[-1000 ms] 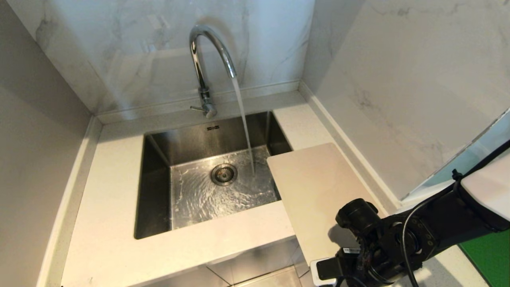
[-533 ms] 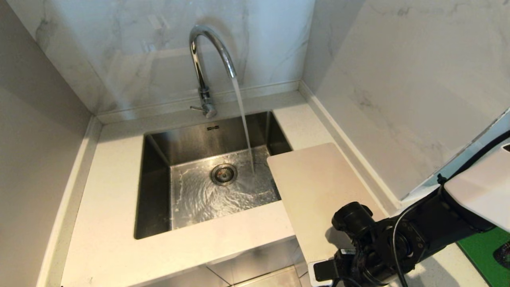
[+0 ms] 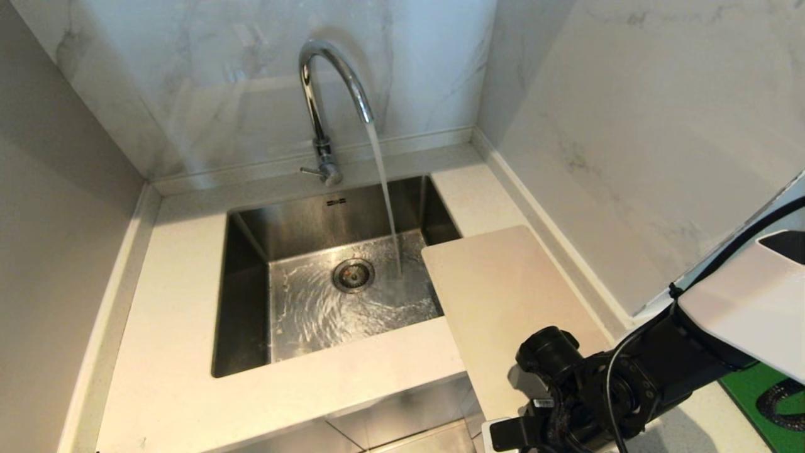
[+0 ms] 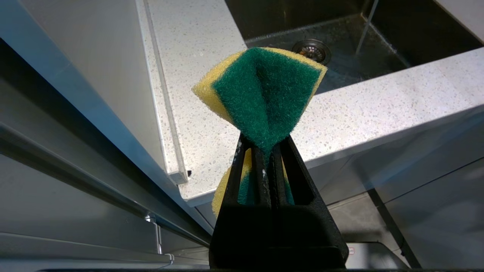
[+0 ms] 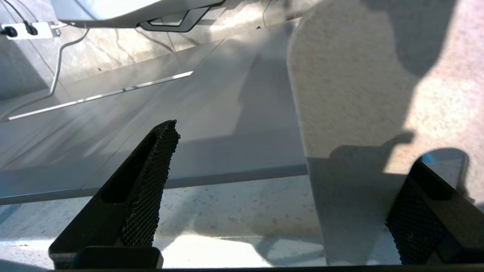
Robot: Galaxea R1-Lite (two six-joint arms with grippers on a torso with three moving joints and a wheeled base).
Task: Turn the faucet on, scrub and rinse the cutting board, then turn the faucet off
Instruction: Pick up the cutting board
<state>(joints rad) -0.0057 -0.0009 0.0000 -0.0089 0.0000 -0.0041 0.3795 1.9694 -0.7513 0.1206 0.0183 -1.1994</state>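
Cutting board (image 3: pixel 503 308), cream-white plastic with rounded corners, lying flat at the counter's (image 3: pixel 176 352) front right, its far left corner jutting over the right edge of the sink (image 3: pixel 245 296) and its near end overhanging the counter's front edge. Faucet (image 3: pixel 324 107), a chrome gooseneck behind the sink's back edge, pouring a steady stream that strikes the steel basin floor right of the drain (image 3: pixel 353 275). Counter of pale speckled stone, set in a corner of grey-veined marble wall (image 3: pixel 629 126). Right gripper (image 5: pixel 287 189) over the board's near end, its fingers (image 5: pixel 151 181) spread wide on either side of the board's short edge, holding nothing. Left gripper (image 4: pixel 266 151) off the counter's front left edge, pressed together on a folded green-and-yellow sponge (image 4: pixel 264 90).
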